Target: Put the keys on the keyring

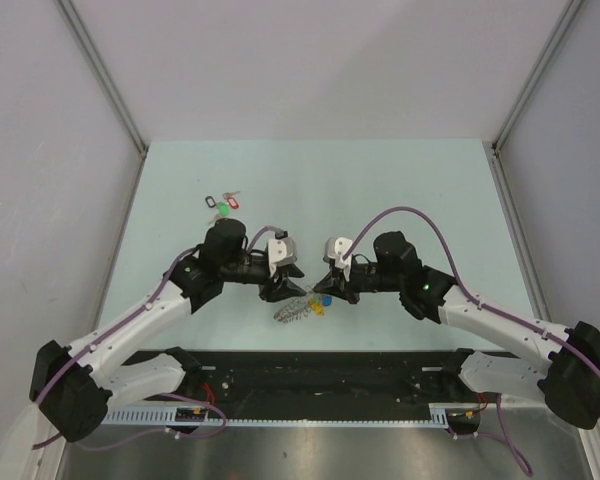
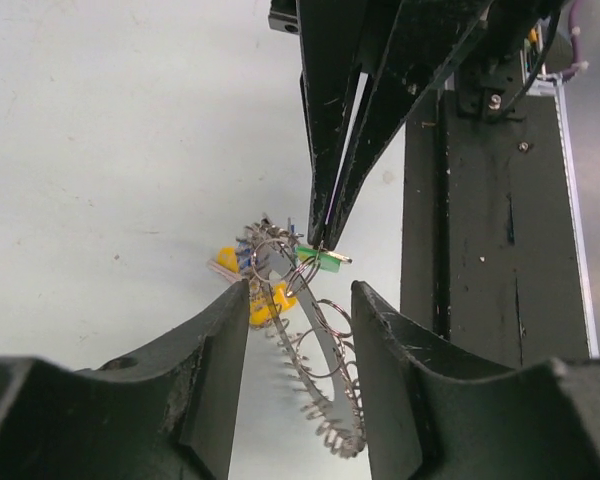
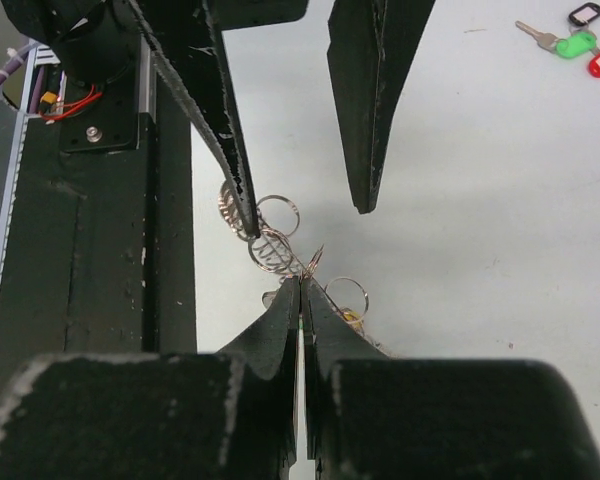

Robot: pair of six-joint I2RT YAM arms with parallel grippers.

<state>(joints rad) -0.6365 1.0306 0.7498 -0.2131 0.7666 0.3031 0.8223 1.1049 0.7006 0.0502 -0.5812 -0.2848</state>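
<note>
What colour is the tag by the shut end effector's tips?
The tag is bright green, clearest in the left wrist view.

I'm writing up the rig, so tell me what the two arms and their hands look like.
The left arm and right arm are white with black joints, each trailed by a purple cable. The left hand and right hand have white bodies and two black tapering fingers.
</note>
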